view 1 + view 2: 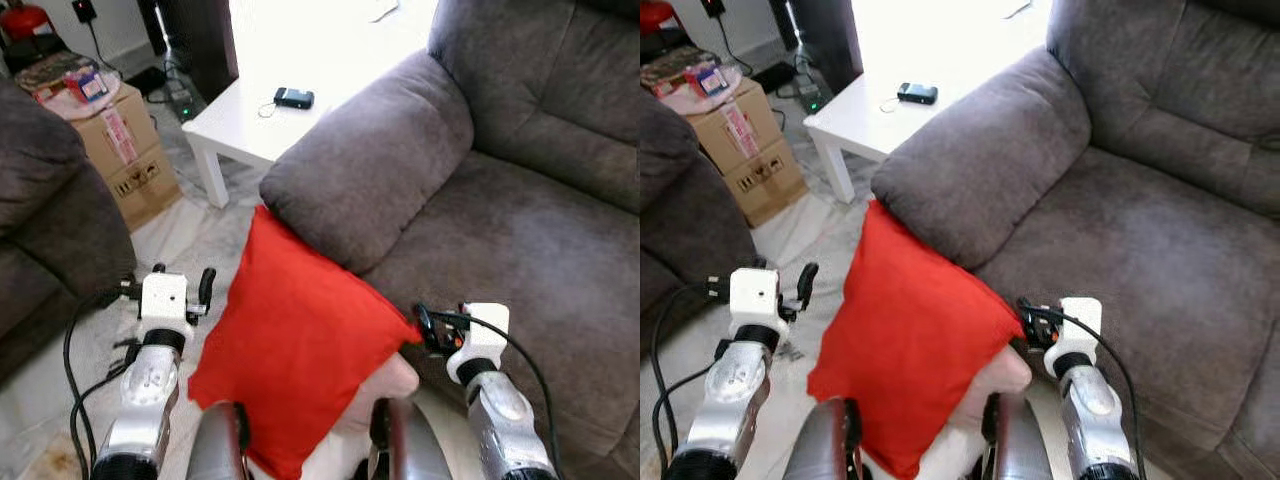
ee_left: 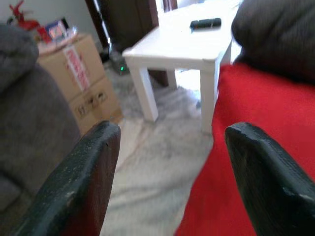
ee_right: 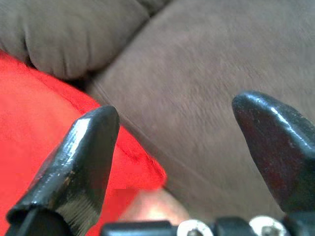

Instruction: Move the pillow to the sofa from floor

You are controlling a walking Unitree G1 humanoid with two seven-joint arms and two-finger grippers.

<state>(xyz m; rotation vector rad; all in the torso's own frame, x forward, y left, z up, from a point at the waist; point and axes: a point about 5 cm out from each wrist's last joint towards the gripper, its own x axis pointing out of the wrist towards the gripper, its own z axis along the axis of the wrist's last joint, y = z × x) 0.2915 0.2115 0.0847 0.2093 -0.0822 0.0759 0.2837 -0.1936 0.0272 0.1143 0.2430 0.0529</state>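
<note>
A red pillow [image 1: 300,340] stands tilted, its top corner leaning on the armrest [image 1: 370,170] of the grey sofa [image 1: 530,250]. Something pale pink [image 1: 392,383] shows under its lower right edge. My left gripper [image 1: 183,278] is just left of the pillow, open, with nothing between its fingers; in the left wrist view the gripper [image 2: 172,132] has the pillow [image 2: 261,113] beside one finger. My right gripper [image 1: 432,326] is open at the pillow's right corner, in front of the sofa seat [image 3: 206,88]. The pillow sits between my two arms.
A white side table [image 1: 250,120] with a small dark device [image 1: 294,97] stands behind the armrest. A cardboard box [image 1: 125,150] with clutter on it is at the far left. Another grey sofa [image 1: 50,220] is on my left. Cables [image 1: 85,350] trail over the pale floor.
</note>
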